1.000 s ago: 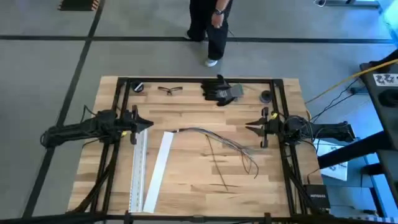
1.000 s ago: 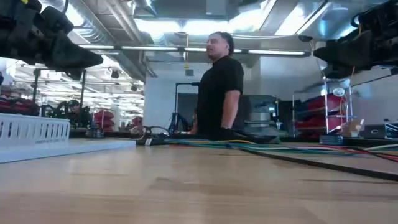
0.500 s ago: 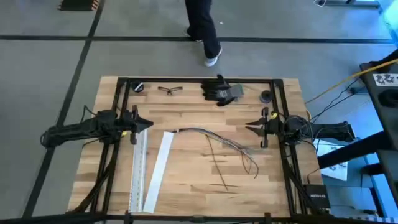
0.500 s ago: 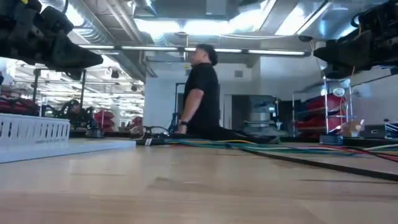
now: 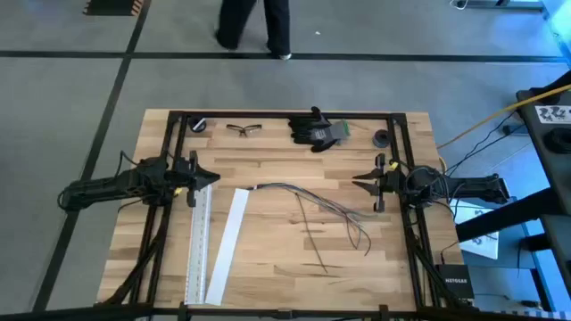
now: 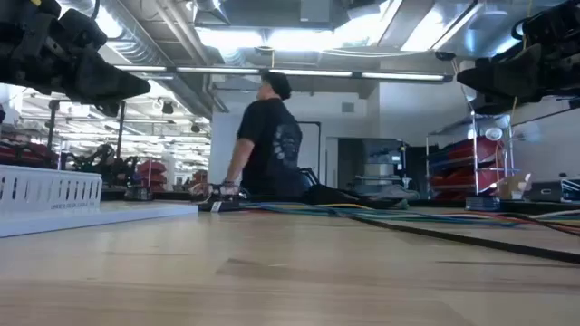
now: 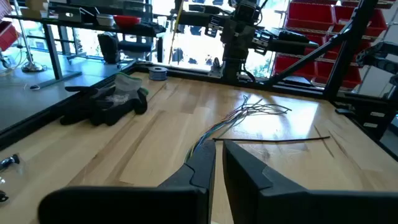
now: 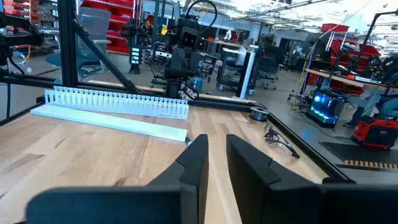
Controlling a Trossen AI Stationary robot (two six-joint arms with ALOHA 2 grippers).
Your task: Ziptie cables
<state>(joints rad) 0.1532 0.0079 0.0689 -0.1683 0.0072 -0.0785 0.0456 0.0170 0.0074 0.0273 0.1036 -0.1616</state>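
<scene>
I'm looking straight down on the table (image 5: 268,259) and the cables (image 5: 308,201) lie loose near its middle, one end close to the white channel strips (image 5: 214,241), the other splaying apart toward the right side. My left gripper (image 5: 210,176) hangs above the table's left edge, just over the top of the strips, and in its wrist view the jaws sit nearly closed with only a thin slit between them, holding nothing. My right gripper (image 5: 359,182) hangs over the right edge, pointing inward, apart from the splayed wire ends; its jaws show a narrow gap too, nothing between them. Along the far edge I see safety glasses (image 5: 244,129), a pair of dark gloves (image 5: 317,129) and a small tape roll (image 5: 382,137). A person (image 6: 265,145) is beyond the table's far side.
</scene>
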